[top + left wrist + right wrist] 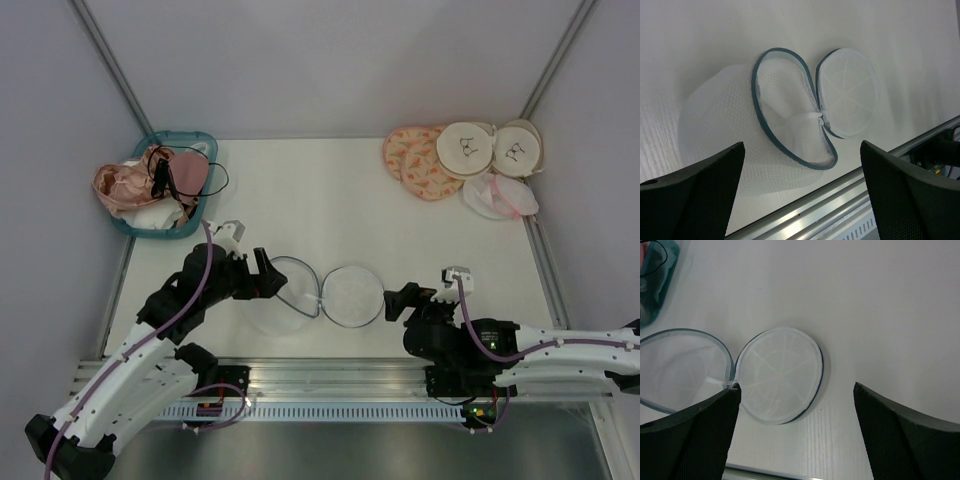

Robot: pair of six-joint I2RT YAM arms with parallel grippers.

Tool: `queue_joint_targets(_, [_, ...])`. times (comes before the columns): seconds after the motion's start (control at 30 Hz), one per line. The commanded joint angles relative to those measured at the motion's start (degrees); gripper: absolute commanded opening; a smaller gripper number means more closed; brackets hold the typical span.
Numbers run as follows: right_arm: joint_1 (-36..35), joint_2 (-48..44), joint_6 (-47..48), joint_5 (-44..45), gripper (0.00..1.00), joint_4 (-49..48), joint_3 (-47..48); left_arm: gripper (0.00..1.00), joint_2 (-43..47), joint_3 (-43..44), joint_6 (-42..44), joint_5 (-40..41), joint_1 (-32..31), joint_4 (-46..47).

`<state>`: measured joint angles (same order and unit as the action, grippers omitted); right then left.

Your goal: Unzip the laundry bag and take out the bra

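The mesh laundry bag [280, 297] lies near the front edge of the table [300, 190], unzipped, with its round lid [355, 295] flipped flat to the right. It looks empty. Pink garments fill the teal basket [200, 138] at the far left. The left gripper [266, 277] and right gripper [400, 300] flank the bag, both spread wide and holding nothing. Probably the right gripper has yet to close at the lid. Bare tabletop lies beyond, and the metal rail [330, 375] runs close in front.

translucent white mesh laundry bag [680, 365] unzipped, round mesh lid [777, 372] flat on white table [865, 300], right gripper [796, 390] jaws wide
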<state>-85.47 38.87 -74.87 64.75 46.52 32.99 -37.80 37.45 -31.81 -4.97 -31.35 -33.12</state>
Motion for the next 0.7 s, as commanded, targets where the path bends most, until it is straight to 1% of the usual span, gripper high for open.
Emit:
queue_joint_targets(0.0, [2.5, -1.7, 2.0, -8.8, 0.97, -15.0, -4.2, 1.00, 0.3, -0.2, -0.8, 1.2, -0.4, 2.5])
queue_joint_targets(0.07, [3.6, -1.8, 2.1, -11.6, 0.97, -19.2, -7.0, 1.00, 0.7, -0.3, -1.2, 1.2, -0.5, 2.5])
queue_joint_targets(0.13, [6.1, -1.7, 1.9, -16.7, 0.97, -22.7, -9.3, 1.00, 1.4, -0.4, -1.4, 1.1, -0.5, 2.6])
queue_joint_targets(0.17, [7.3, -1.4, 1.8, -18.7, 0.97, -26.0, -11.9, 1.00, 1.6, -0.4, -1.5, 1.0, -0.5, 2.6])
queue_joint_targets(0.2, [9.9, -1.1, 1.5, -23.2, 0.97, -27.9, -13.2, 0.99, 1.9, -0.4, -1.7, 0.9, -0.5, 2.6])
queue_joint_targets(0.27, [12.9, 0.3, 1.1, -27.3, 0.97, -33.6, -16.9, 1.00, 2.4, -0.5, -1.9, 0.8, -0.5, 2.7])
queue_joint_targets(0.3, [15.8, 1.0, 1.7, -29.6, 0.97, -35.6, -17.9, 1.00, 2.6, -0.6, -2.0, 0.5, -0.5, 2.6])
queue_joint_targets(0.33, [17.0, 1.8, 2.2, -32.6, 0.96, -39.1, -18.6, 1.00, 2.7, -0.7, -2.1, 0.4, -0.6, 2.6])
queue_joint_targets(0.4, [18.9, 4.8, 2.7, -34.9, 0.96, -41.3, -18.8, 1.00, 3.3, -0.8, -2.3, 0.5, -0.6, 2.7])
queue_joint_targets(0.5, [21.9, 8.4, 4.0, -38.5, 0.93, -45.9, -18.4, 1.00, 4.2, -0.9, -2.6, 0.5, -0.5, 2.6])
queue_joint_targets(0.53, [23.3, 9.2, 4.3, -40.6, 0.90, -49.0, -18.7, 1.00, 4.4, -1.0, -2.6, 0.7, -0.5, 2.7])
queue_joint_targets(0.6, [25.9, 11.7, 4.2, -42.9, 0.85, -51.4, -19.1, 1.00, 5.3, -1.1, -2.9, 0.8, -0.5, 2.5])
queue_joint_targets(0.63, [26.5, 12.6, 3.9, -43.7, 0.78, -53.8, -19.3, 1.00, 5.5, -1.1, -3.0, 0.8, -0.5, 2.5])
queue_joint_targets(0.67, [27.0, 14.5, 3.9, -45.1, 0.72, -54.6, -19.4, 1.00, 5.7, -1.2, -3.2, 0.9, -0.5, 2.4])
